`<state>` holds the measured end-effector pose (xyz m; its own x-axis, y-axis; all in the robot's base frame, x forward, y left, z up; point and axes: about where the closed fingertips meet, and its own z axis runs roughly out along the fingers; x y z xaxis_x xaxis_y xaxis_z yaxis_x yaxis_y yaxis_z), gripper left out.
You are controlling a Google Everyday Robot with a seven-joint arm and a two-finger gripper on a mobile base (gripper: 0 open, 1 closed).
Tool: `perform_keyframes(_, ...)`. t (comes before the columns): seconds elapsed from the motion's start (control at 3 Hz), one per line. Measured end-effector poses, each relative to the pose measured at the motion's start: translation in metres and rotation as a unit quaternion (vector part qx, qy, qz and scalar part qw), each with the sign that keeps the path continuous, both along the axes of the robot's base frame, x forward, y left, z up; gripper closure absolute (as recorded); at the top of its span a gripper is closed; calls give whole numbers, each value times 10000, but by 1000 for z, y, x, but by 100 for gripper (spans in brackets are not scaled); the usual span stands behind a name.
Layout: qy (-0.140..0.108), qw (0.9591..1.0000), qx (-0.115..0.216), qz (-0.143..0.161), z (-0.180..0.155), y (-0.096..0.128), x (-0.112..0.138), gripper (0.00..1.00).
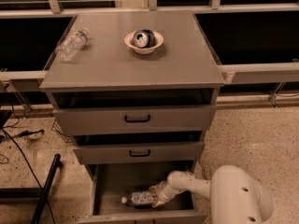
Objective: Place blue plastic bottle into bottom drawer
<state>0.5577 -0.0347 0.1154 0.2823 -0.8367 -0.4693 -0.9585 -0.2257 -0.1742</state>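
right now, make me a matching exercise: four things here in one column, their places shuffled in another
1 stout clear plastic bottle with white cap
2 thin clear plastic bottle
3 silver-and-black metal can
4 white robot gripper

A in the white round bowl
B lying on the floor of the bottom grey drawer
C at the stout bottle's base end
D left rear of the grey cabinet top

Pairs: 1-B, 2-D, 3-A, 4-C

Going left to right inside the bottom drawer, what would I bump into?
Bottle lying on its side, cap to the left → gripper at the bottle's right end → arm coming in from the right.
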Motion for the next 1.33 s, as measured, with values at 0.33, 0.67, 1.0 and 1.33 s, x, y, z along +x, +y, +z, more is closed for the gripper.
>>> perform_keyframes(0.33, 0, 10000, 0, 0, 0, 0, 0, 53)
perform_keyframes(0.67, 0, 10000, 0, 0, 0, 0, 0, 30)
perform_keyframes(1.0, 1, 10000, 0, 0, 0, 0, 0, 6)
perform_keyframes(1.33, 1, 10000, 0, 1, 0, 0, 0, 0)
